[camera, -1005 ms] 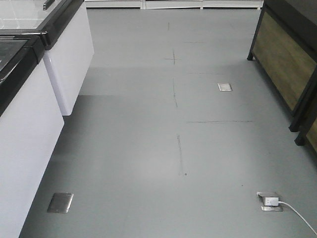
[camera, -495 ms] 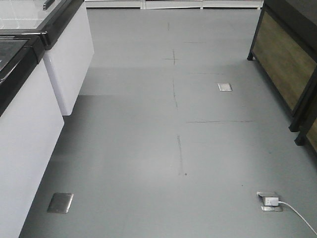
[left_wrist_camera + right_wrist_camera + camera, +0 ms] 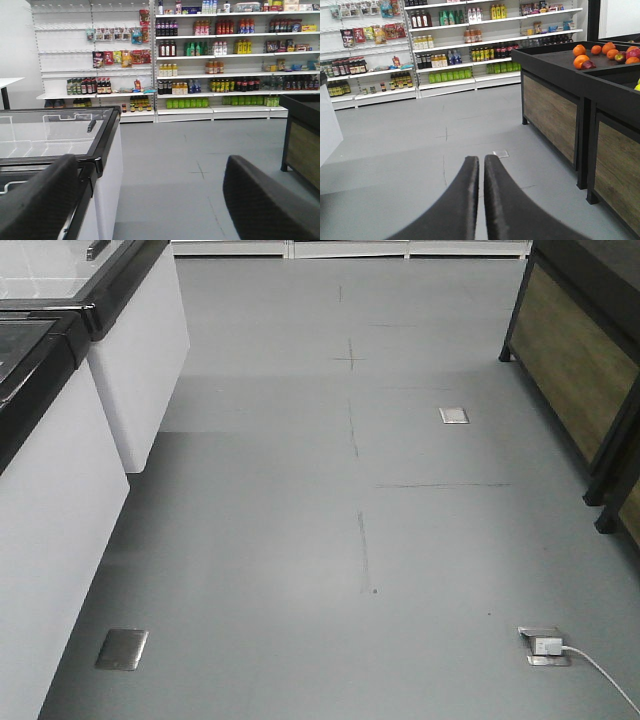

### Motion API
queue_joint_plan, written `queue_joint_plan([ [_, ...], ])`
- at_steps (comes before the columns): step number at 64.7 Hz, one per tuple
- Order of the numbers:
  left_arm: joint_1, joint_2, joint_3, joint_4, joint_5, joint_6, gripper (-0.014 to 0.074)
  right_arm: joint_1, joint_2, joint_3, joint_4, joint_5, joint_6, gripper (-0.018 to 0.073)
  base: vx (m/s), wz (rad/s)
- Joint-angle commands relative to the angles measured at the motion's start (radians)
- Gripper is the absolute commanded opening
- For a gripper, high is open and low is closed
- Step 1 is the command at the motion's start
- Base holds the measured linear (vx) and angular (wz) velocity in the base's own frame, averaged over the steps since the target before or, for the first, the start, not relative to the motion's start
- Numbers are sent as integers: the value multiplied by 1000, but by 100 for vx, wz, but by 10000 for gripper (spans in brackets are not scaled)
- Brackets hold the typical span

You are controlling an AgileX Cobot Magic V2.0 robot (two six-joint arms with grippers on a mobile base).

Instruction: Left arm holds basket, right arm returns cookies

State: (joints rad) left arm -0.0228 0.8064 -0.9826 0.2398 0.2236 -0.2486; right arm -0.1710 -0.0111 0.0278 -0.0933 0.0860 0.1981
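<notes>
The left claw [image 3: 150, 167] is spread wide, its two black fingers [image 3: 42, 200] far apart at the bottom corners of the left wrist view, with nothing gripped between them. It points down the aisle towards the white shelves [image 3: 220, 55] stocked with rows of bottles and hanging snack bags. Just beside its left finger stands a white chest freezer [image 3: 60, 130] with a black rim and a glass lid. The right claw [image 3: 481, 161] is pressed together, its fingers side by side with only a thin slit between them, and nothing is held there. To its right is a black table [image 3: 555, 105] with wood-panelled sides, carrying a heap of oranges [image 3: 592, 50] on top. The grey floor [image 3: 300, 540] runs between the freezer and the table. A white plug [image 3: 546, 645] sits in a metal floor socket near the right edge, its cable trailing off to the corner, and a flat metal plate [image 3: 122, 648] lies close to the freezer. Where the basket and the cookies are, I cannot tell from these views.
</notes>
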Motion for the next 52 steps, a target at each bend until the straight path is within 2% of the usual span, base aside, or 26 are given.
queue_joint_plan([
  [1,50,-3,-33,4,-77,-16,575,-4,11,18,-2,-71,-14,-10,0,0],
  [6,104,-3,-33,5,-77,-34,575,-4,11,18,-2,-71,-14,-10,0,0],
  [23,354,-3,-33,6,-40,-128,575,-4,11,18,-2,-71,-14,-10,0,0],
  [30,448,-3,-33,6,-19,-229,575,-4,11,18,-2,-71,-14,-10,0,0],
  [35,514,-4,-36,5,11,-354,575,-4,11,18,-2,-71,-14,-10,0,0],
  [40,564,-5,-38,6,55,-442,575,-4,11,18,-2,-71,-14,-10,0,0],
  [52,653,-5,-38,6,126,-575,575,-4,11,18,-2,-72,-14,-10,0,0],
])
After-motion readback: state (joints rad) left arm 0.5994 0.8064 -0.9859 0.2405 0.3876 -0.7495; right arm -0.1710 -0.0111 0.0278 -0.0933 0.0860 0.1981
